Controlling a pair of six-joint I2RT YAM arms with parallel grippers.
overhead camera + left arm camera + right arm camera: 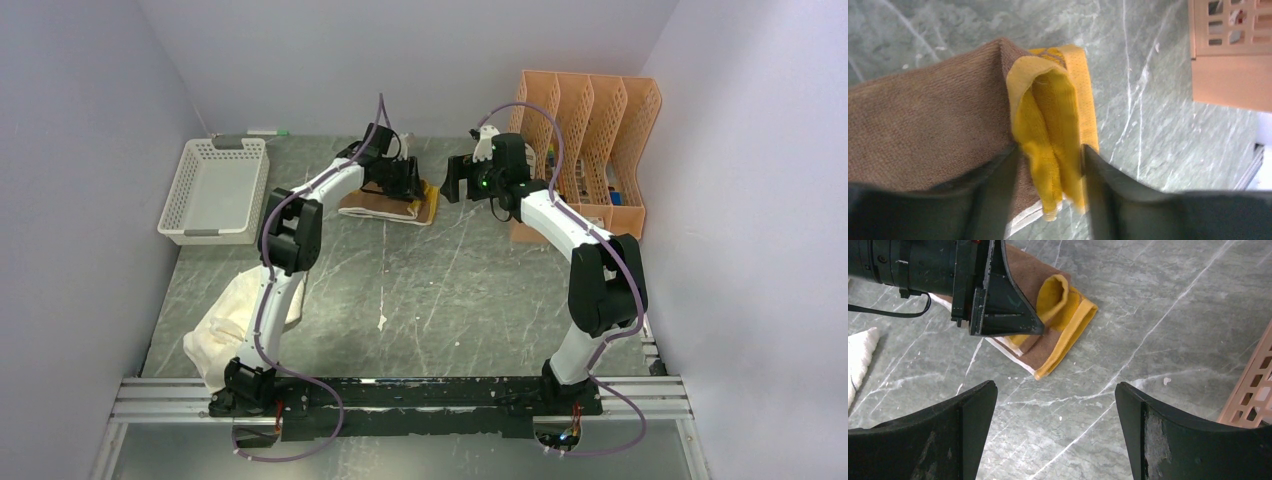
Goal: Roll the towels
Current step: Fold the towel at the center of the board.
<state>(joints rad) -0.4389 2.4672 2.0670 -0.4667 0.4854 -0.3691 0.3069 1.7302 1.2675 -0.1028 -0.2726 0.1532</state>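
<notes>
One hand (1050, 152), left, astride towel (923, 115) fold.

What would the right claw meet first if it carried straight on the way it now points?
Probably the bare table: the open right claw angles down at the stone just short of the yellow-and-brown towel. Depth is unclear, so the towel's near edge might come first.

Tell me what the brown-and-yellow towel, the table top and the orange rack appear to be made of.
Towel: soft woven cloth, probably terry or microfibre; fuzzy ribbed nap, limp folds.
Table top: matte grey-green stone look with white veins, maybe marble or a printed laminate.
Rack: likely moulded plastic; uniform orange, lattice holes.
</notes>
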